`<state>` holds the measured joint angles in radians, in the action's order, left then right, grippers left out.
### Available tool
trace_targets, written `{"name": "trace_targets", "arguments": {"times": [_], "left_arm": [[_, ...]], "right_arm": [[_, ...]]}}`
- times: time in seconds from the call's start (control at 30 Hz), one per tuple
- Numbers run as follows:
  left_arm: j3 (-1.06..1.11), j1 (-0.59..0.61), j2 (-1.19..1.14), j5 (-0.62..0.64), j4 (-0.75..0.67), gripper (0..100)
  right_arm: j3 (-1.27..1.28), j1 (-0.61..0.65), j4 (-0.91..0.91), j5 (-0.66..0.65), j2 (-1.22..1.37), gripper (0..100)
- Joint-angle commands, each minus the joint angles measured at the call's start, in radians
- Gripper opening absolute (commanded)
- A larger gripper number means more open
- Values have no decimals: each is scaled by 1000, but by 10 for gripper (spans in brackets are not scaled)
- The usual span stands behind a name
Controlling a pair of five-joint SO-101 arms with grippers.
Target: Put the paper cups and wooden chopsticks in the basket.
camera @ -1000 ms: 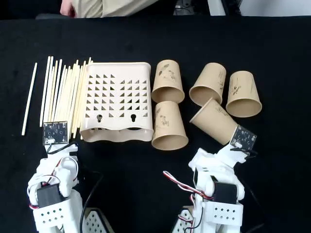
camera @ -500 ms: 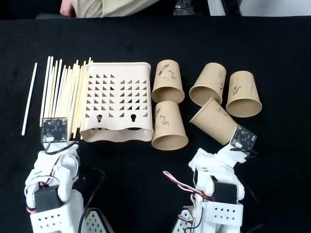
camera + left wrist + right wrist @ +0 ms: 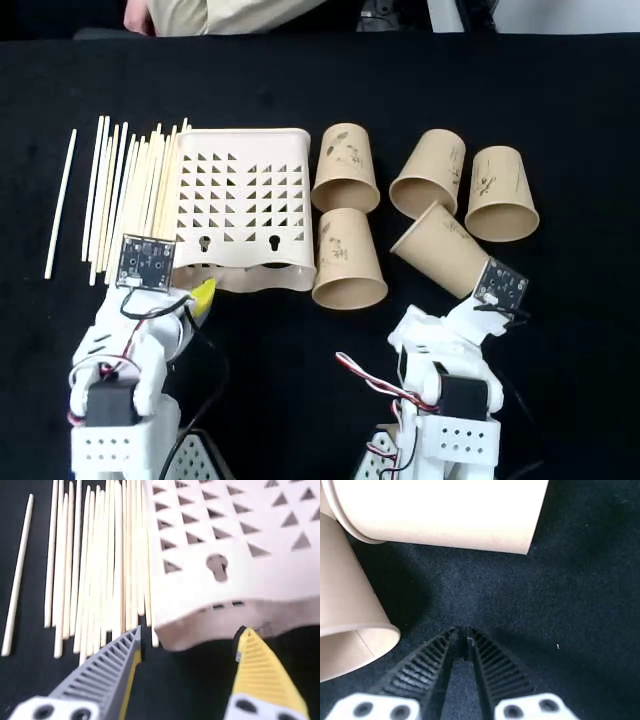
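Wooden chopsticks (image 3: 130,195) lie in a pale, loose row on a black table (image 3: 330,80), against the left wall of a white basket (image 3: 240,200). 1 stray stick (image 3: 60,205) lies apart, further left. The basket lies flat on a side pierced with triangular holes. 5 tan paper cups (image 3: 345,168) lie tipped over on its right, 2 just beside it.

The left gripper (image 3: 190,635) is spread wide and empty. Its grey finger (image 3: 120,655) is over the sticks' near ends and its yellow finger (image 3: 255,660) is before the basket's near edge. Whether it is aiming for sticks or basket is unclear. To lift sticks cleanly, it should probably shift off the basket wall and bracket only a few.

The right gripper (image 3: 466,632) is closed on nothing, above bare table near 2 cups.
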<state>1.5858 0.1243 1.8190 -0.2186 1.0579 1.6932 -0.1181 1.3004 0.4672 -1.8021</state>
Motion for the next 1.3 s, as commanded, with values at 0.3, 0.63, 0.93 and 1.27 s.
{"name": "trace_targets", "arguments": {"times": [0.3,0.63,0.93,1.27], "left_arm": [[99,-16,5,104,-247,180],[74,-110,5,106,-247,34],[-139,-156,5,114,-63,28],[-335,-275,5,270,-15,28]], "right_arm": [[-7,-8,6,8,-61,12],[-7,-8,6,8,-61,12],[-7,-8,6,8,-61,12],[-7,-8,6,8,-61,12]]}}
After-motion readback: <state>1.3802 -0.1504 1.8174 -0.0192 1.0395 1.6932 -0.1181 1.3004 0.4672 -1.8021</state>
